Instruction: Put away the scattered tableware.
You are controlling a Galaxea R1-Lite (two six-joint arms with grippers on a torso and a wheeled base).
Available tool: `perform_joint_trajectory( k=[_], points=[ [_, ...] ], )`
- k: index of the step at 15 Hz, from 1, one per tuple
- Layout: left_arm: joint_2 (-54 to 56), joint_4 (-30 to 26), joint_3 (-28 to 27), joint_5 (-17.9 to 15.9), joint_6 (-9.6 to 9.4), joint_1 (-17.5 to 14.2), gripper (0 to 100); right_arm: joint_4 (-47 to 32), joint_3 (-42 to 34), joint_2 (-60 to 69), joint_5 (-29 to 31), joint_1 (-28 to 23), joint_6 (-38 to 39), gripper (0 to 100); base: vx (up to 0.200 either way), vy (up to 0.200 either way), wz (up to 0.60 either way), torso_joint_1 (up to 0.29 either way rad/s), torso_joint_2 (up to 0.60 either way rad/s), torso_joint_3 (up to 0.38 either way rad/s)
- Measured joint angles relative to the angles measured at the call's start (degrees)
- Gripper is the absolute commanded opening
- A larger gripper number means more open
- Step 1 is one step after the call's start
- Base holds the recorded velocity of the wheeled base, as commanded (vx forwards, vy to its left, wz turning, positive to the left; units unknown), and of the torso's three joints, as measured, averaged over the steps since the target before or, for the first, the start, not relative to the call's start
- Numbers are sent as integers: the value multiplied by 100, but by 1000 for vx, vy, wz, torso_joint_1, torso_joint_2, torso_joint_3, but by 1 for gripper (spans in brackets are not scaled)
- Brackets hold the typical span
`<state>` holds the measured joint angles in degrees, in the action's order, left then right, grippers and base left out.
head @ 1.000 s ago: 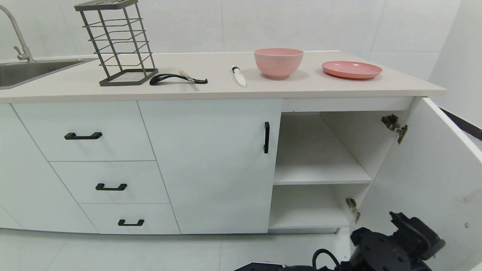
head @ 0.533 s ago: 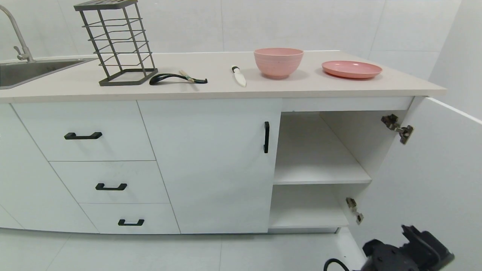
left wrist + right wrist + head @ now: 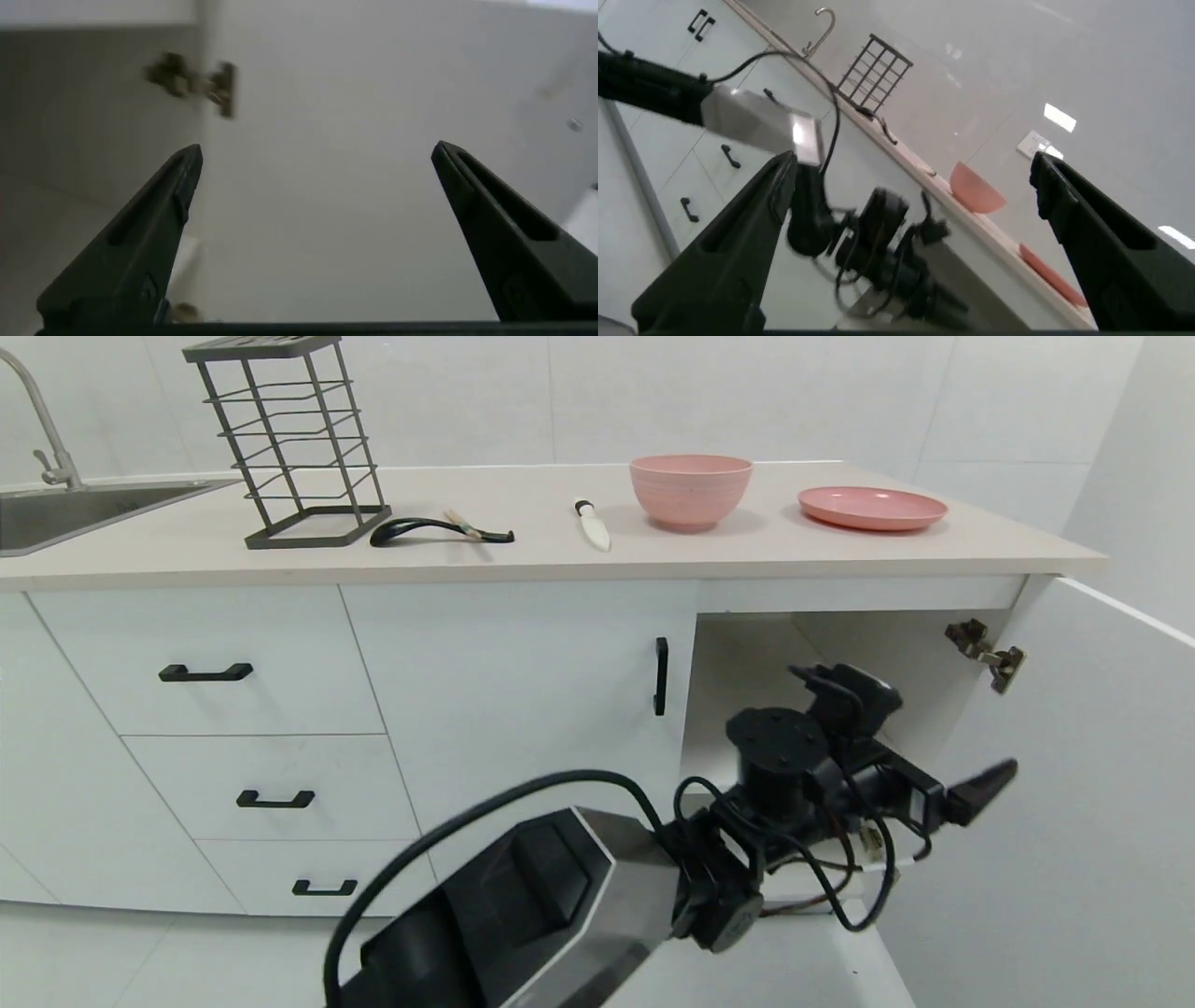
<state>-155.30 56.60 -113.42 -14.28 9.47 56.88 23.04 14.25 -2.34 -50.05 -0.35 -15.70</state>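
Beige countertop (image 3: 560,558): sink (image 3: 84,509) sunk in at left end, wire rack (image 3: 289,439) standing beside it. Black spoon (image 3: 420,530) mid-counter, wooden stick (image 3: 464,525) lying across its handle. Then white knife (image 3: 592,525), pink bowl (image 3: 691,490), and pink plate (image 3: 872,508) near right end.

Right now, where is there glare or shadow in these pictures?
Head view: soft shadows lie under the pink bowl and the pink plate on the counter; the open cabinet is dimmer inside. Right wrist view: bright light reflections glare on the wall tiles. Left wrist view: the cabinet interior looks darker than the door.
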Motion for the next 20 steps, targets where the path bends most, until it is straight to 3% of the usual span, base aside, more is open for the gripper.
perform_joint_trajectory(
  k=[1, 3, 7, 10, 13, 17, 20],
  points=[
    [193, 68, 223, 56, 0, -156, 100, 0, -111, 48, 0, 15, 0, 100, 0, 0, 0, 0, 0, 0],
    [763, 361, 1334, 130, -6, -479, 100, 13, -288, 111, 2, 24, -2, 100, 0, 0, 0, 0, 0, 0],
    [2625, 1086, 4573, 167, -30, -1270, 100, 0, -800, 150, 5, 26, -9, 100, 0, 0, 0, 0, 0, 0],
    [4520, 1451, 6773, 174, -34, -2163, 100, -301, -1296, 157, 154, 26, 0, 100, 0, 0, 0, 0, 0, 0],
    [6445, 1579, 8616, 169, -39, -3018, 100, -956, -1407, 157, 339, 26, 38, 100, 0, 0, 0, 0, 0, 0],
    [8827, 1508, 10386, 167, -55, -4158, 100, -1869, -1420, 157, 1213, 26, 288, 100, 0, 0, 0, 0, 0, 0],
    [10539, 772, 10974, 167, -100, -4824, 100, -2020, -1418, 163, 1866, 26, 745, 100, 0, 0, 0, 0, 0, 0]
  ],
)
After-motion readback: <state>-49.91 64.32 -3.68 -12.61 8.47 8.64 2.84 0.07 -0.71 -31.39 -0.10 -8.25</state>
